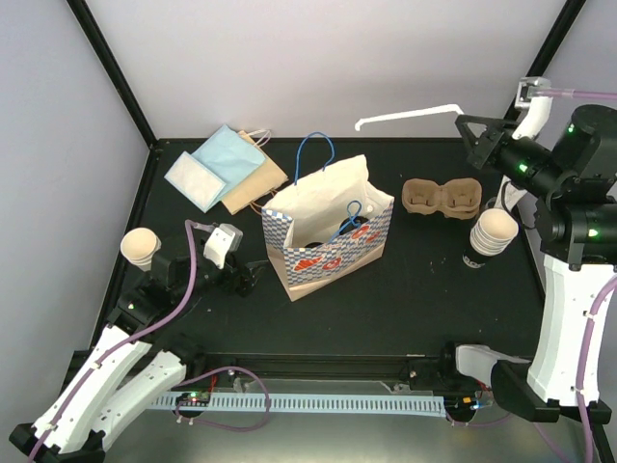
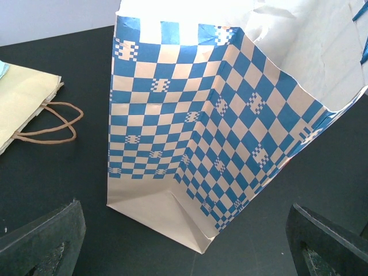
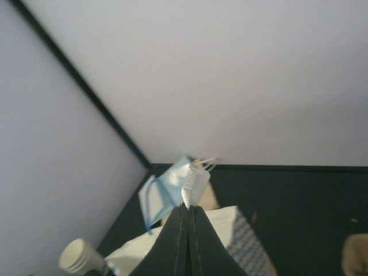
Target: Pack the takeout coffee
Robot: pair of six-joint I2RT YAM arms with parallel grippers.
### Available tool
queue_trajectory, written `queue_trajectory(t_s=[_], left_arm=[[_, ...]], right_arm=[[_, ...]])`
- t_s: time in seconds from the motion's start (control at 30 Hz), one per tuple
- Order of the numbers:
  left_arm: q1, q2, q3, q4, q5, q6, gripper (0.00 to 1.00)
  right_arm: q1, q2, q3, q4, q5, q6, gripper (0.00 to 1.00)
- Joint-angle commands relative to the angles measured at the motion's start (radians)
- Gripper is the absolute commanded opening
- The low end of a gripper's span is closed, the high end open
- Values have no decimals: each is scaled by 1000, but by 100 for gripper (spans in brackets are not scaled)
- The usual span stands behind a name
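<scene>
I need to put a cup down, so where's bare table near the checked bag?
Bare table lies in front of the checked bag, toward the near edge, and between the bag and the cup stack. Crowded: back left with flat bags, and around the cup tray.

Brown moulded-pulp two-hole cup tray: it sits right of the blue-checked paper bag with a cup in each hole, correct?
No. The brown moulded-pulp two-hole cup tray does sit right of the blue-checked paper bag, but both its holes are empty, as the top external view shows.
</scene>
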Motion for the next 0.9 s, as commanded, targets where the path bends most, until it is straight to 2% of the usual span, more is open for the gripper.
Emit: queue_trajectory(t_s=[0.0,0.27,0.37,0.7,0.77,0.87], left_arm=[[3,-10,-1,25,-24,2,98],[4,-3,0,21,-30,2,98],[4,-4,0,22,-31,2,98],[3,-5,1,22,-30,2,98],[3,-3,0,21,-31,2,98],[3,-1,0,21,-33,2,98]], right_arm=[[18,-41,-66,192,-281,99,1],[146,-12,-42,147,-258,36,1],[183,-5,-52,107,-194,-2,1],[196,-26,-224,128,-59,-78,1],[226,-7,-229,96,20,-111,1],[310,74,-169,-14,224,-165,1]])
